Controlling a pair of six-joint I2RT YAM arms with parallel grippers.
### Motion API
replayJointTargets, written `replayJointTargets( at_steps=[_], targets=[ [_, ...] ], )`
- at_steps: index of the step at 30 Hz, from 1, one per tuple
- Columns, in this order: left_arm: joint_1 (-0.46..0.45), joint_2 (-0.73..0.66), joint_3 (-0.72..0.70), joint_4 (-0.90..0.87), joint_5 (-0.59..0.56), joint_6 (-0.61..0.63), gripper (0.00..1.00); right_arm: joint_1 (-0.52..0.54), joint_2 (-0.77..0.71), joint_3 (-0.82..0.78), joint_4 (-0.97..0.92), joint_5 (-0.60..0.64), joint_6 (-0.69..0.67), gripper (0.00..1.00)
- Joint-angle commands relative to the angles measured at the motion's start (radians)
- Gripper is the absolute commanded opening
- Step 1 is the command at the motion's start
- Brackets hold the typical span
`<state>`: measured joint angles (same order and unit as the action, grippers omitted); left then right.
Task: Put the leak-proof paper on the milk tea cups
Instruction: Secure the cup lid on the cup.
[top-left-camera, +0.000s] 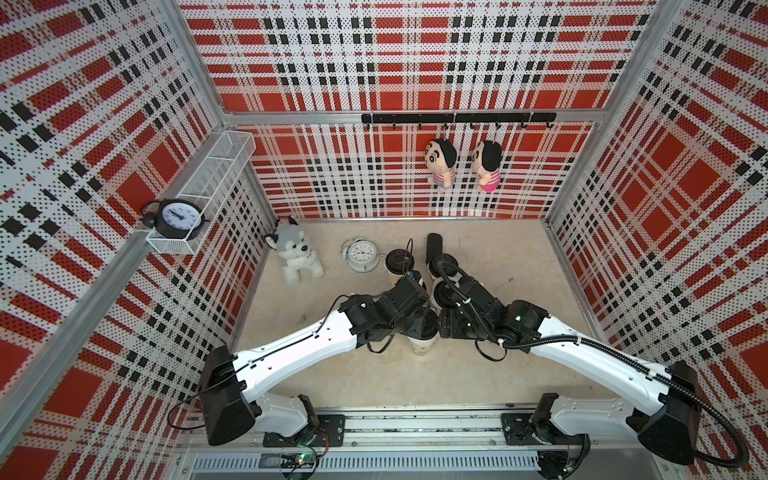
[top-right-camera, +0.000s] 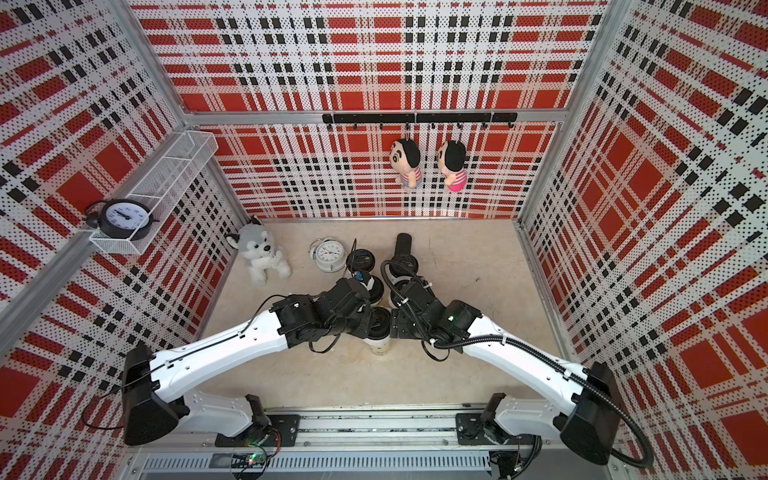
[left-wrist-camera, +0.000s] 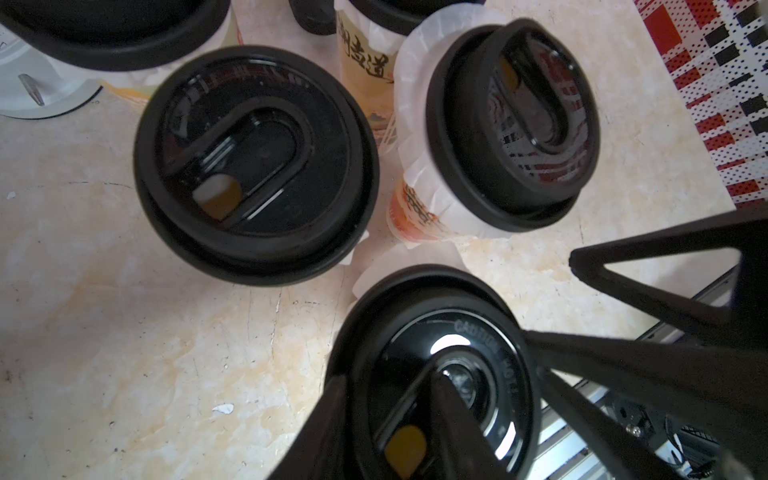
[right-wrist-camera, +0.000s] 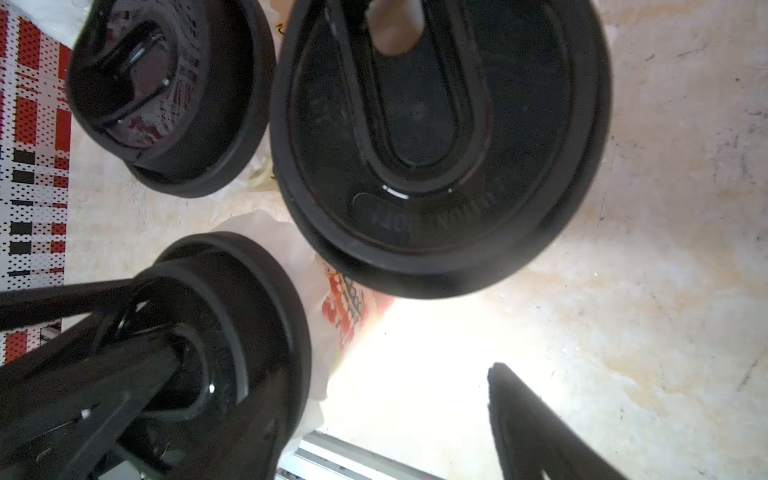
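Five tall white paper milk tea cups (top-right-camera: 377, 347) with orange and red print stand bunched at the middle of the pale marbled tabletop (left-wrist-camera: 124, 332). Each wears a round black plastic lid (left-wrist-camera: 257, 166). The leak-proof paper (left-wrist-camera: 411, 124), a thin crinkled whitish sheet, shows as a skirt squeezed out from under the lid rims on at least three cups in my wrist views. On the others I cannot make it out.

Both arms meet over the cup closest to the base rail. My left gripper (left-wrist-camera: 390, 382) sits down on the nearest lid (left-wrist-camera: 399, 316) with its jaws part-way apart. One finger lies outside the rim and the other across the lid's raised centre, and the orange sip hole shows between them. I cannot tell whether it pinches the rim or only rests on it.

My right gripper (right-wrist-camera: 336, 361) stands wide open beside the same cup. One finger reaches over the lid top. The other finger (right-wrist-camera: 540, 432) hangs well off to the side above bare tabletop, touching nothing, and I see nothing held between them.
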<state>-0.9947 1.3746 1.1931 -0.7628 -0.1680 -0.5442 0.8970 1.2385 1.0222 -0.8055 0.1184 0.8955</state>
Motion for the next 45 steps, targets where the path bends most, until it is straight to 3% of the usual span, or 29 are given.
replayJointTargets(
  at_steps=[1,13,34,45],
  targets=[
    [-0.012,0.043,-0.065,-0.118,0.039,0.001,0.37,0.034,0.095,-0.115,-0.147,-0.017,-0.003,0.77],
    [-0.011,0.036,-0.088,-0.102,0.043,-0.005,0.37,0.054,0.128,-0.210,-0.152,-0.039,-0.004,0.78],
    [-0.013,0.046,-0.096,-0.090,0.051,-0.012,0.37,0.026,0.036,0.162,-0.243,0.081,-0.096,0.80],
    [-0.015,0.041,-0.104,-0.086,0.051,-0.018,0.36,0.027,0.016,0.206,-0.108,0.011,-0.122,0.80]
  ],
)
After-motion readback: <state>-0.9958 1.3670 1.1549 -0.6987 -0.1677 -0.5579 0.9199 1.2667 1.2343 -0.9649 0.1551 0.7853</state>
